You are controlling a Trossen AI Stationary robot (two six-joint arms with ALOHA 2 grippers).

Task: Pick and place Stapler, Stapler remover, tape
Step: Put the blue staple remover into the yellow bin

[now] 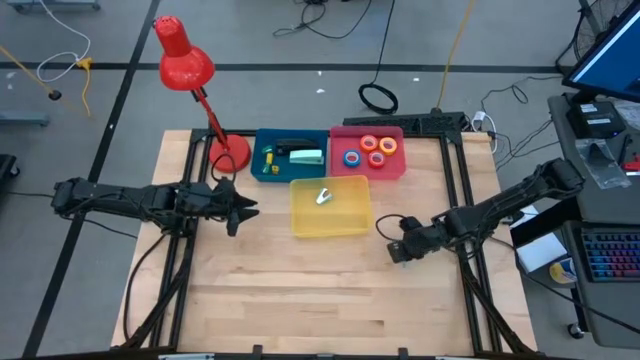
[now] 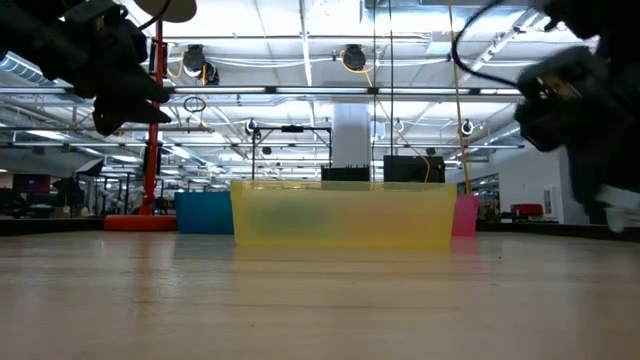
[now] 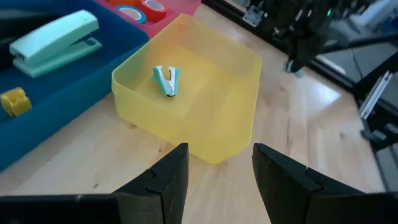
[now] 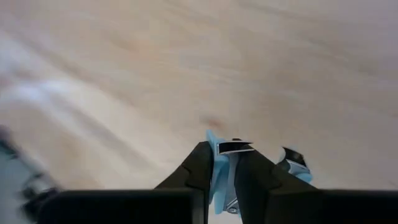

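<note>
— Well, what is being held by the right gripper point(image 4: 227, 154)?
— A pale-blue piece point(image 4: 217, 163), probably a stapler remover, is being pinched between its fingers, low over bare table just right of the yellow bin point(image 1: 330, 228).
— And the other things?
— 1 stapler remover point(image 1: 323, 195) is lying in that bin. The stapler point(image 1: 303, 156) is lying in the blue bin point(image 1: 262, 150) and the tape point(image 1: 372, 150) in the pink bin point(image 1: 392, 168), both farther back. The left gripper point(image 1: 245, 208) is being held spread, left of the yellow bin.
— What is being risked?
— The piece seems to be gripped near 1 edge, so it could be twisted loose in lifting and dropped short of the bin.
</note>
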